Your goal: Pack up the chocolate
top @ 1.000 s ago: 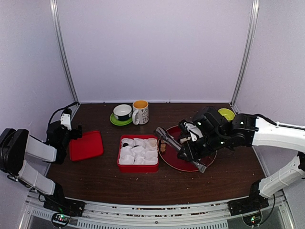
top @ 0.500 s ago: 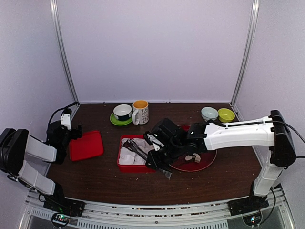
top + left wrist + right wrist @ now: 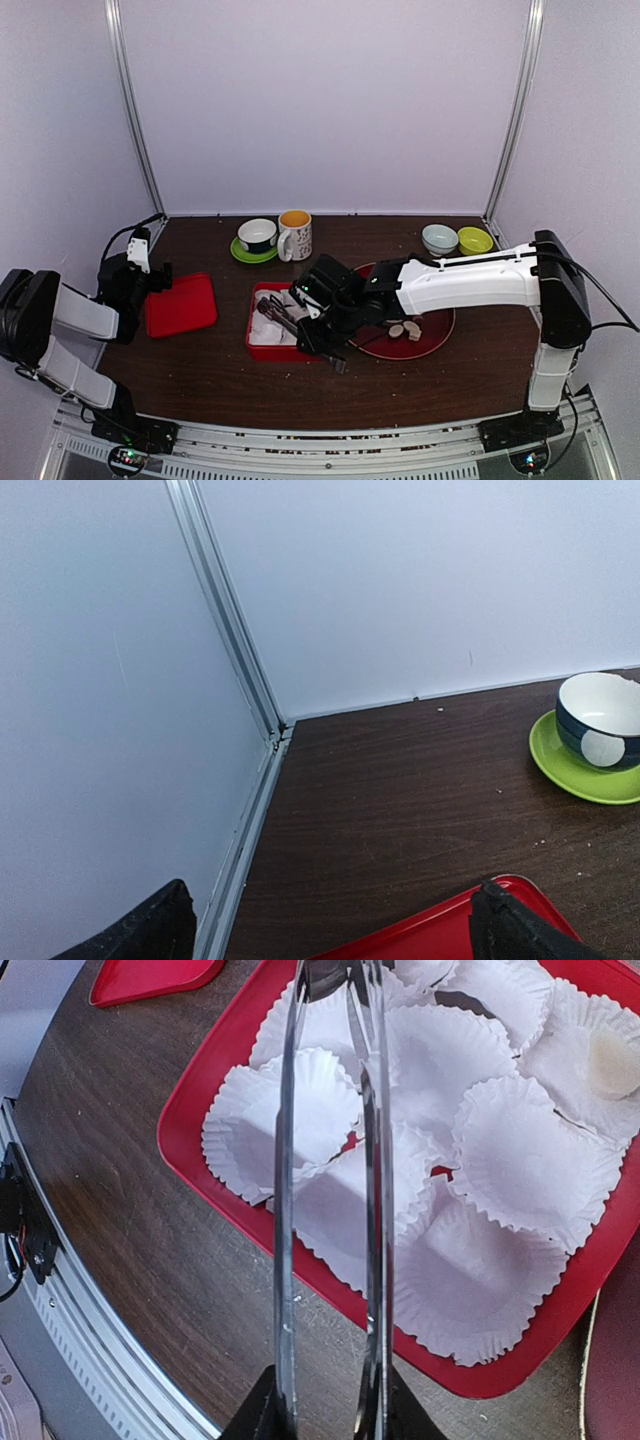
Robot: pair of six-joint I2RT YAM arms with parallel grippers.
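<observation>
A few tan and cream pieces of chocolate (image 3: 405, 328) lie on the red plate (image 3: 440, 335). My right gripper (image 3: 320, 332) (image 3: 320, 1415) is shut on the handle end of long metal tongs (image 3: 285, 315) (image 3: 290, 1160). The tongs reach over the red box (image 3: 275, 352) (image 3: 230, 1200) of white paper cups (image 3: 520, 1150). Their tips run off the top of the right wrist view, so anything between them is hidden. One cream chocolate (image 3: 612, 1050) sits in a far-corner cup. My left gripper (image 3: 150, 275) (image 3: 330, 930) hangs open and empty at the far left.
A red lid (image 3: 182, 303) (image 3: 430, 935) lies right beside the left gripper. At the back stand a cup on a green saucer (image 3: 257, 236) (image 3: 600, 730), a mug (image 3: 295, 234), a grey bowl (image 3: 439, 238) and a green bowl (image 3: 475, 240). White walls enclose the table.
The right arm has swung left with the tongs, from over the red plate to over the red box. The left arm has not moved.
</observation>
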